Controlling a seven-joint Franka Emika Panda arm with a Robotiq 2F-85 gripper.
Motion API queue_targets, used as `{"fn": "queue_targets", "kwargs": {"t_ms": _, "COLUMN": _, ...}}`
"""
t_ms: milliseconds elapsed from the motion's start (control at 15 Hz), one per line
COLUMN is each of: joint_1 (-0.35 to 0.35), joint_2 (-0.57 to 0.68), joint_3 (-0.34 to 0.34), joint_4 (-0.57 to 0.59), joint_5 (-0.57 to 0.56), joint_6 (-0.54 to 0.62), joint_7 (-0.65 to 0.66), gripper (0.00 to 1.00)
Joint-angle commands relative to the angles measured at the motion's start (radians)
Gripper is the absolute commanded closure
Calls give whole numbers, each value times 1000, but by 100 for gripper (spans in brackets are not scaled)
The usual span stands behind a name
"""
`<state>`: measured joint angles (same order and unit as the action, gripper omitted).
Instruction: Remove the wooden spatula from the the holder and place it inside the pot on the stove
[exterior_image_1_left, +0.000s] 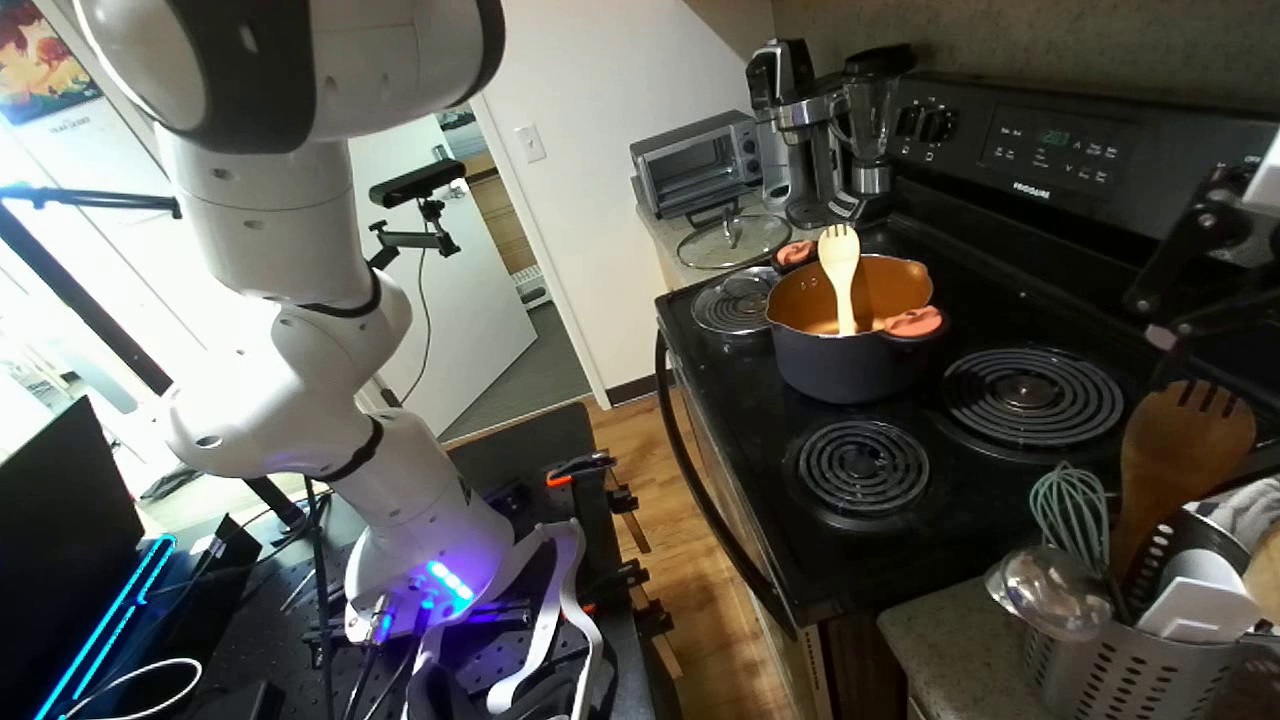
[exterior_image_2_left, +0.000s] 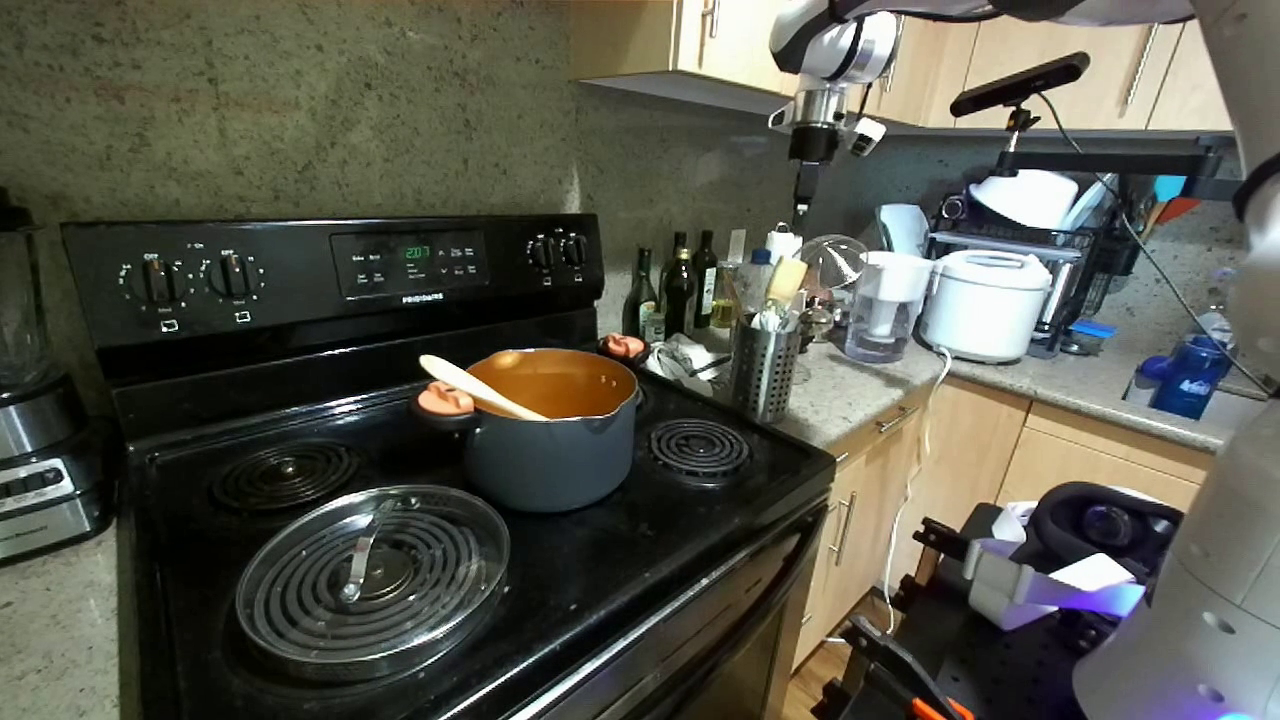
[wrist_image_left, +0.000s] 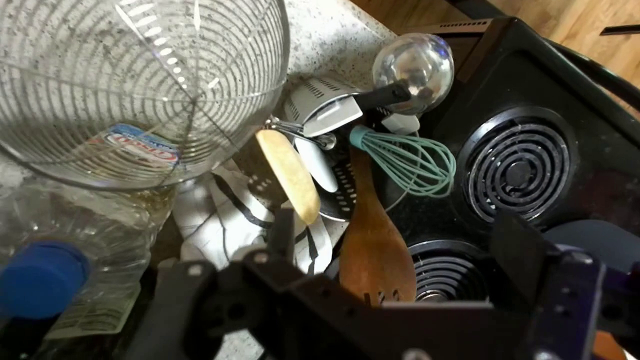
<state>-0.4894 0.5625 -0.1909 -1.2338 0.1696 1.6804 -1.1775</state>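
The wooden spatula (exterior_image_1_left: 1185, 450) stands head-up in the perforated metal holder (exterior_image_1_left: 1120, 670). Its brown slotted head also shows in the wrist view (wrist_image_left: 377, 245), with the holder (wrist_image_left: 320, 97) above it. In an exterior view the holder (exterior_image_2_left: 765, 370) stands beside the stove; I cannot make out the spatula there. My gripper (wrist_image_left: 397, 230) is open and empty, above the spatula head, which appears between the fingers. The gripper (exterior_image_2_left: 803, 195) points down in an exterior view. The dark grey pot (exterior_image_1_left: 840, 365), orange inside, sits on the stove (exterior_image_1_left: 720, 400); it also shows elsewhere (exterior_image_2_left: 550, 465).
A pale wooden utensil (exterior_image_1_left: 840, 260) leans inside the pot. A teal whisk (wrist_image_left: 410, 160), a metal ladle (wrist_image_left: 415, 72) and a pale tan utensil (wrist_image_left: 290, 175) crowd the holder. A blue-capped bottle (wrist_image_left: 45, 277) and a wire strainer (wrist_image_left: 195, 50) stand close by. Glass lid (exterior_image_2_left: 375, 580) covers a front burner.
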Motion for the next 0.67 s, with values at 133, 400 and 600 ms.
{"fn": "queue_targets", "kwargs": {"t_ms": 133, "joint_1": -57, "joint_2": 80, "joint_3": 32, "joint_4": 127, "joint_5": 12, "joint_6": -57, "joint_7": -26, "gripper": 0}}
{"fn": "queue_targets", "kwargs": {"t_ms": 400, "joint_1": -80, "joint_2": 113, "joint_3": 46, "joint_4": 165, "joint_5": 11, "joint_6": -61, "joint_7": -44, "gripper": 0}}
{"fn": "queue_targets", "kwargs": {"t_ms": 600, "joint_1": -82, "joint_2": 123, "joint_3": 41, "joint_4": 159, "joint_5": 17, "joint_6": -51, "joint_7": -91, "gripper": 0}}
